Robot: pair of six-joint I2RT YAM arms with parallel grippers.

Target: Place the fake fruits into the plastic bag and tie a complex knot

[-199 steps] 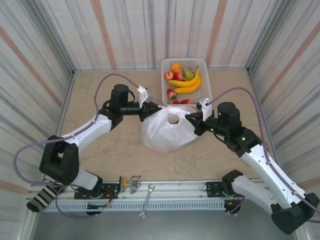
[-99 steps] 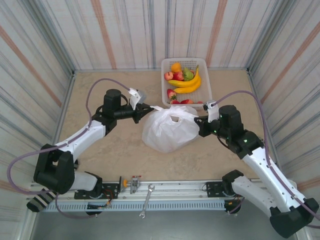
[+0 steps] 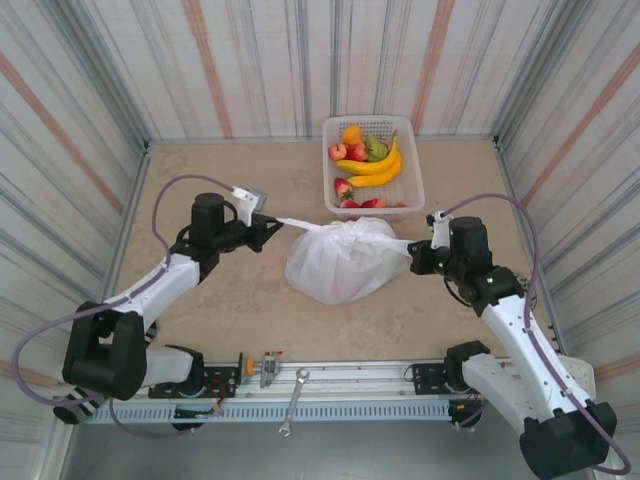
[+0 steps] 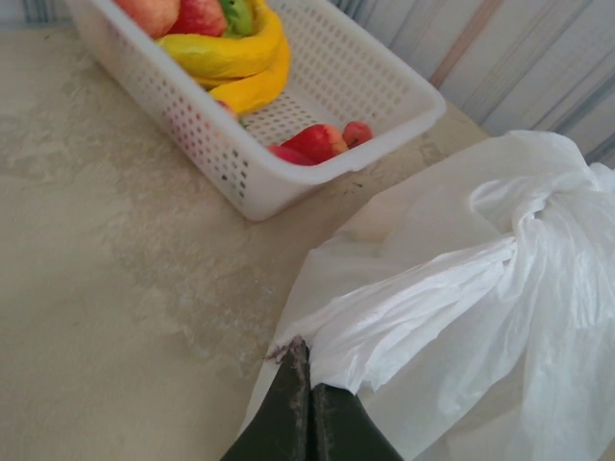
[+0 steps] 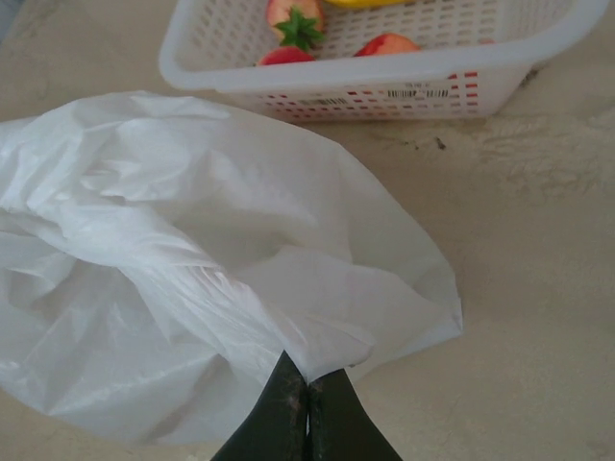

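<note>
The white plastic bag (image 3: pixel 342 262) lies bulging in the middle of the table, its two handles pulled taut sideways. My left gripper (image 3: pixel 272 223) is shut on the left handle (image 4: pixel 404 312), my right gripper (image 3: pixel 413 248) shut on the right handle (image 5: pixel 288 331). Where the handles cross, a twisted bunch (image 4: pixel 538 216) sits on top of the bag. Fake fruits lie in the white lattice basket (image 3: pixel 412 190) behind the bag: bananas (image 3: pixel 372 167), an orange (image 3: pixel 351 133), red apples (image 3: pixel 346 152), a green pear (image 3: pixel 376 148). What the bag holds is hidden.
Striped walls enclose the beige table on three sides. A rail along the near edge carries a wrench (image 3: pixel 293 402) and small fittings (image 3: pixel 268 367). The basket wall (image 5: pixel 384 82) stands close behind the bag. Bare tabletop (image 3: pixel 230 290) lies left and in front of the bag.
Both grippers have drawn apart, the left going left and the right going right, stretching the handles. The bag's mouth has closed into a tight twisted bunch.
</note>
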